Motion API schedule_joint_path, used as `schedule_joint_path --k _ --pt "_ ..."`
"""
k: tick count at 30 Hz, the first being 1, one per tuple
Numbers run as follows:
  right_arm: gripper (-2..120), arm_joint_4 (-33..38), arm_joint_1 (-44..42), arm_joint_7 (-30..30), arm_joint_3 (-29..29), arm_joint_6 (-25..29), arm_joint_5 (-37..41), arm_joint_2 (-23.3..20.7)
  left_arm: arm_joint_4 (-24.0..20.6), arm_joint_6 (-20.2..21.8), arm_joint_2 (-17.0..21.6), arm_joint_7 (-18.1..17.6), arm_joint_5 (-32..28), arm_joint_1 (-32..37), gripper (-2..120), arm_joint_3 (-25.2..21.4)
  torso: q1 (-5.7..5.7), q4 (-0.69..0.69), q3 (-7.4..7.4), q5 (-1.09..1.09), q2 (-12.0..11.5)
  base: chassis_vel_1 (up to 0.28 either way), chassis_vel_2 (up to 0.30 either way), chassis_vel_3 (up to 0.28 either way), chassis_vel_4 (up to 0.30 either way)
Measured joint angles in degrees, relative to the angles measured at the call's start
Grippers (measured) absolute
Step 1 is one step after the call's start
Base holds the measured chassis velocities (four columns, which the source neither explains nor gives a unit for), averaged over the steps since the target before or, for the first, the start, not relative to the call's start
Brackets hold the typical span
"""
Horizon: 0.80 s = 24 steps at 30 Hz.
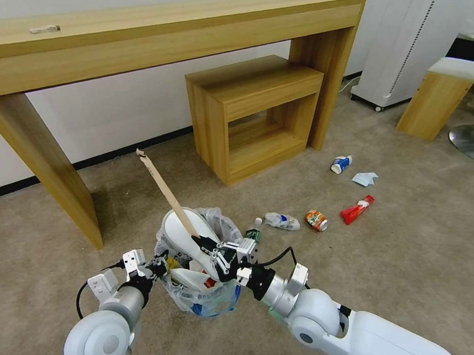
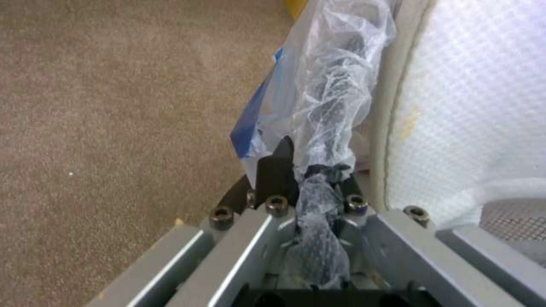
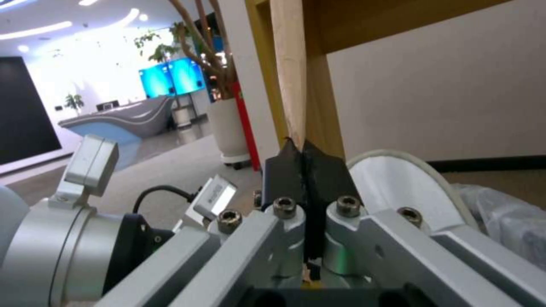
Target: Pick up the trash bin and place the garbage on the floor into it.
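Observation:
The trash bin (image 1: 216, 301), lined with a crinkly clear bag (image 2: 335, 85), is held between my arms above the beige floor (image 1: 405, 254). My left gripper (image 1: 158, 264) is shut on its bagged rim (image 2: 321, 181). A white slipper (image 1: 181, 232) stands upright inside the bin, and a second one (image 1: 191, 278) lies lower. My right gripper (image 1: 207, 247) is shut on the lower end of a long wooden stick (image 1: 162, 185) that leans up and away over the bin. On the floor to the right lie a clear bottle (image 1: 282, 221), a crushed can (image 1: 316, 220), a red wrapper (image 1: 357, 209), a tissue (image 1: 365, 178) and a blue-white cup (image 1: 342, 164).
A long wooden console table (image 1: 139, 41) spans the back, its leg (image 1: 50, 173) standing left of the bin. A small wooden side table (image 1: 255, 114) sits beneath it. A white unit (image 1: 398, 47), a wooden stool (image 1: 441, 95) and a metal disc base (image 1: 469, 141) stand far right.

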Motion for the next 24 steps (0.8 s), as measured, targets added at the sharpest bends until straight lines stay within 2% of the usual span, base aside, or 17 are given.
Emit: schedule_joint_path --k 18,24 --pt "0 -1.48 -1.07 -0.28 -0.37 0.01 -1.16 -0.22 -2.35 0.19 -0.11 -0.18 -0.42 0.88 1 -0.48 0.0 0.0 0.0 0.0 -0.01 0.0 0.0 0.0 0.0" --pt "0 -0.12 -1.09 0.26 -0.14 -1.62 -0.71 -1.29 -2.48 0.24 0.02 -0.2 -0.45 1.0 1 -0.57 0.0 0.0 0.0 0.0 -0.01 0.0 0.0 0.0 0.0"
